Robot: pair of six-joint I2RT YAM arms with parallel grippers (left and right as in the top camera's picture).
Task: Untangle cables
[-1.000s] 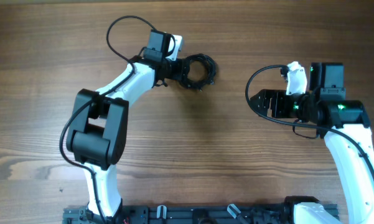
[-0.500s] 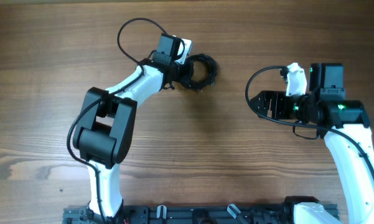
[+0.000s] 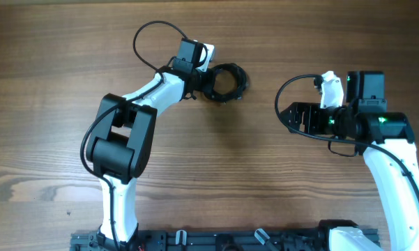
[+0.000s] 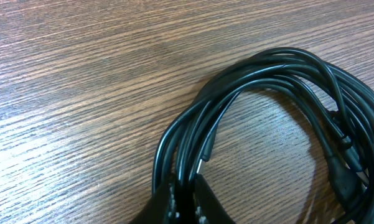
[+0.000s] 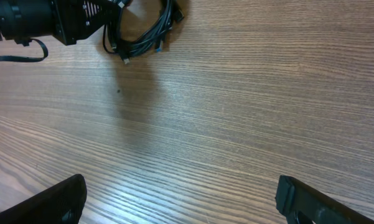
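The cables point(image 3: 227, 82) are a small coiled bundle of thin black cords lying on the wooden table at the far middle. My left gripper point(image 3: 208, 82) meets the coil's left edge. In the left wrist view its two dark fingers are pinched together on a few strands of the cables point(image 4: 267, 99) at the gripper point(image 4: 187, 194). One small plug tip point(image 4: 203, 163) lies just ahead of the fingers. My right gripper point(image 3: 287, 116) stands wide open over bare wood, well to the right of the coil. Its wrist view shows the cables point(image 5: 143, 28) far off, with nothing between the fingers point(image 5: 302, 200).
The left arm's thicker black wire point(image 3: 150, 38) loops above its wrist. The right arm's wire point(image 3: 296, 87) arcs beside its gripper. The arm bases and a black rail point(image 3: 223, 240) sit along the table's near edge.
My left gripper has slid a little right into the coil's edge and closed on its strands; the coil has shifted slightly right. The right arm has stayed still.
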